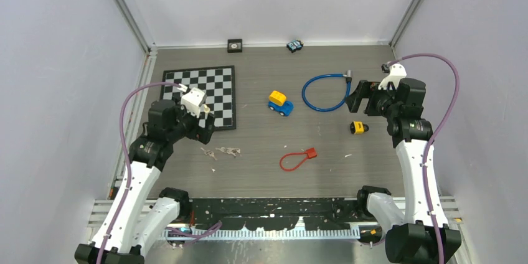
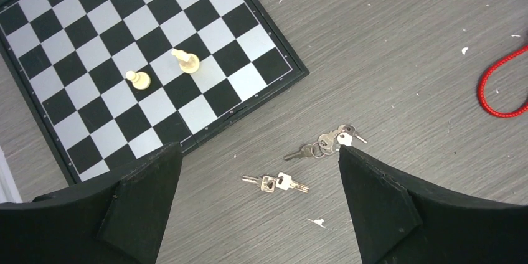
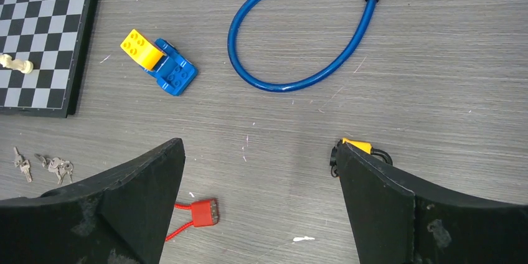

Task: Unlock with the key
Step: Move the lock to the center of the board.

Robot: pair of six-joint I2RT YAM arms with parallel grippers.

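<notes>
Two small bunches of silver keys lie on the grey table: a pair (image 2: 276,183) and a larger ring (image 2: 327,141), also in the top view (image 1: 219,151) and the right wrist view (image 3: 43,164). My left gripper (image 2: 258,152) hangs open and empty above them (image 1: 207,129). A yellow padlock (image 1: 357,127) lies at the right, partly hidden behind my right finger (image 3: 358,147). A red cable lock (image 1: 297,159) lies at centre front (image 3: 204,212). A blue cable lock (image 1: 325,91) lies coiled at the back right (image 3: 299,27). My right gripper (image 3: 256,146) is open and empty (image 1: 359,97).
A chessboard (image 1: 205,93) lies at the left with two pale pieces (image 2: 162,70) on it. A yellow and blue toy car (image 1: 280,103) stands mid-table (image 3: 159,61). Two small dark objects (image 1: 235,45) (image 1: 294,45) sit by the back wall.
</notes>
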